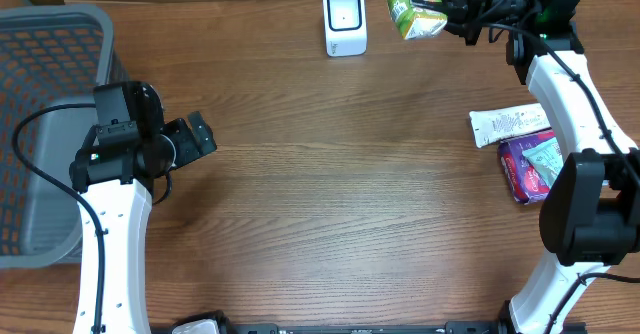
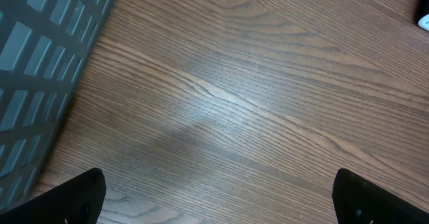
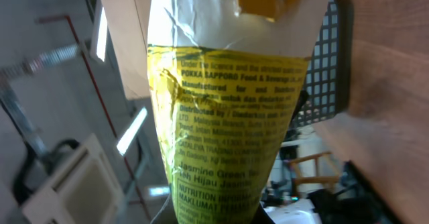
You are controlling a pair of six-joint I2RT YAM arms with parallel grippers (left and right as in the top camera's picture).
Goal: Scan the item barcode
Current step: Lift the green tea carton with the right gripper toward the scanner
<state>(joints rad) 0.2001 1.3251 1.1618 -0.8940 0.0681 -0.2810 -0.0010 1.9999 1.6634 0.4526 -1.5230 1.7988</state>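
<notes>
A brown wood-grain table (image 1: 330,194) is lying under the two arms, with a grey mesh basket (image 1: 60,16) sitting at its left edge. Towards the far side a small white scanner (image 1: 345,21) is standing upright, and just to the right of it the right gripper (image 1: 440,2) is holding a yellow-green drink carton (image 1: 408,4) up in the air, tilted. Its fingers are clamping tight on the carton's end. In the right wrist view the carton (image 3: 228,117) is filling the middle of the picture, showing creased yellow sides with small print, including the words "Jasmine Green"; I cannot make out a barcode on that face. The left gripper (image 1: 195,136) is hovering over bare wood near the basket with its jaws spread wide and nothing between them. Its dark fingers (image 2: 70,198) are showing at the bottom corners of the left wrist view. Over by the right arm, a white packet (image 1: 508,124) and a purple pouch (image 1: 528,166) are lying on the table, touching each other.
</notes>
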